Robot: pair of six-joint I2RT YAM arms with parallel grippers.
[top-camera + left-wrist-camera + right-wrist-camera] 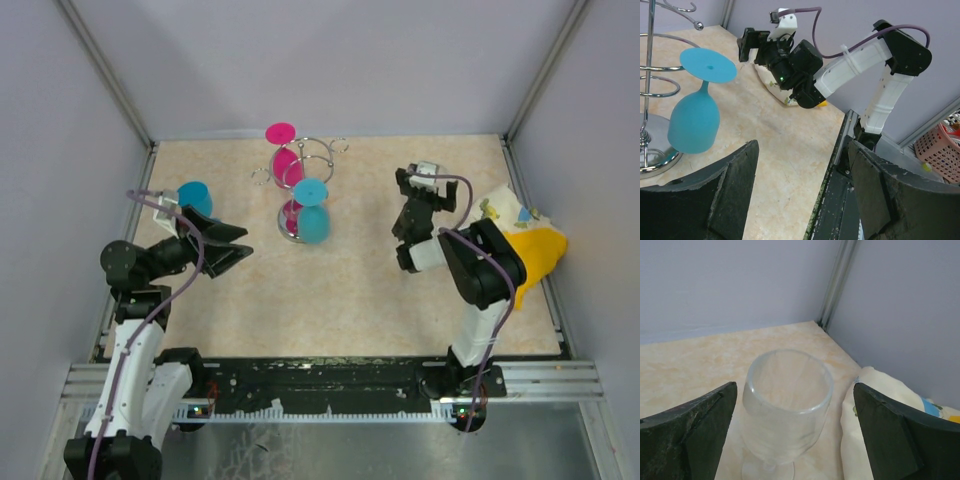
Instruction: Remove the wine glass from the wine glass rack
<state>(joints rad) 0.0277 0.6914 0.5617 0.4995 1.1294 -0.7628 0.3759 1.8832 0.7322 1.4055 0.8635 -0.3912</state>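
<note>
The silvery wire wine glass rack [320, 160] stands at the back middle of the table. A pink wine glass [286, 163] and a teal wine glass [314, 222] hang on it upside down. The teal glass [694, 125] and the rack's round base [650, 152] also show in the left wrist view. My left gripper [240, 245] is open and empty [802, 150], left of the rack and apart from it. My right gripper [415, 185] is open, its fingers either side of a clear wine glass [787, 405] that stands upright on the table, not touching it.
Another teal glass [193, 195] sits on the table behind my left arm. A white and yellow cloth [525, 235] lies at the right edge, next to the clear glass [880, 410]. Walls close the table on three sides. A pink basket [940, 150] is off the table.
</note>
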